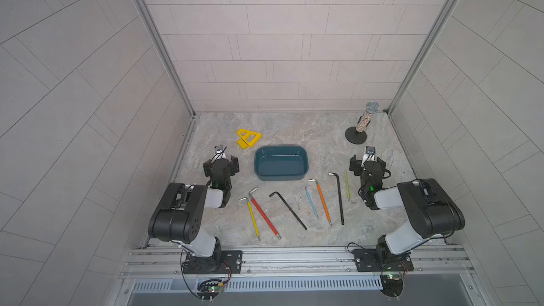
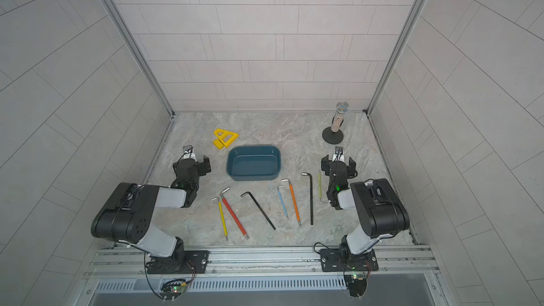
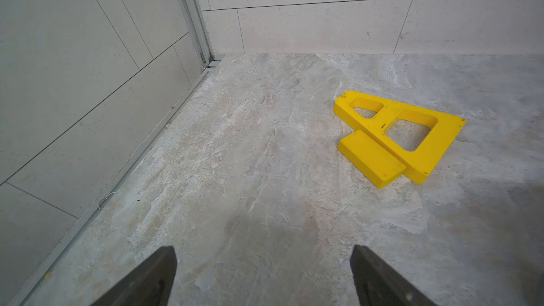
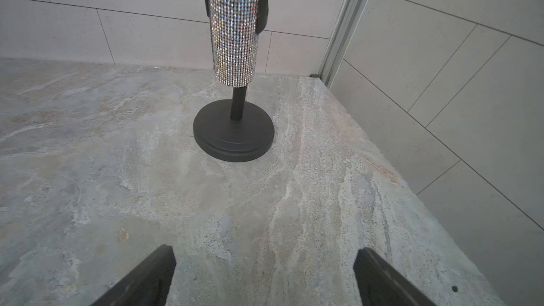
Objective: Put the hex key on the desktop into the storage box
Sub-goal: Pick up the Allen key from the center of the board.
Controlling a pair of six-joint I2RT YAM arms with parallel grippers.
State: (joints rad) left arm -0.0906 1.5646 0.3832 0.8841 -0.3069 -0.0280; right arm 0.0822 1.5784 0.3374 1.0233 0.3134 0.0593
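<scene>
In both top views, seven L-shaped hex keys lay flat in a loose row across the lower centre of the frame, on a beige-grey marbled desk (image 1: 294, 130). From left to right they were:

- a yellow-sleeved key (image 1: 253, 218)
- a red-sleeved key (image 1: 264, 214)
- a bare black key (image 1: 290, 210)
- a short blue-sleeved key (image 1: 311, 201)
- an orange-sleeved key (image 1: 323, 203)
- a long bare black key (image 1: 340, 198)
- a very thin yellow-green key (image 1: 347, 185)

Just above the row, at the centre of the frame, sat a shallow dark teal plastic storage box (image 1: 279, 166) with rounded corners. It was empty, and no key touched it.

The left claw (image 1: 220, 162) stood left of the box. The right claw (image 1: 368, 161) stood to the box's right, just beside the thin key. Each wrist view showed that arm's jaws wide apart with nothing between them.

A yellow triangular plastic piece (image 1: 248, 138) and a glittering microphone on a black stand (image 1: 363, 122) stood higher in the frame.

No key had yet been lifted, so the first pick appeared to be the step in hand. To do it well, a claw would likely need to come straight down with its jaws straddling one shaft crosswise, near mid-length. The pads would have to reach almost to the desk, since the keys looked thin and lay flat. The sleeved keys seemed easier to grip than the bare or thin ones. Letting go low over the box would probably stop a key from bouncing out.
</scene>
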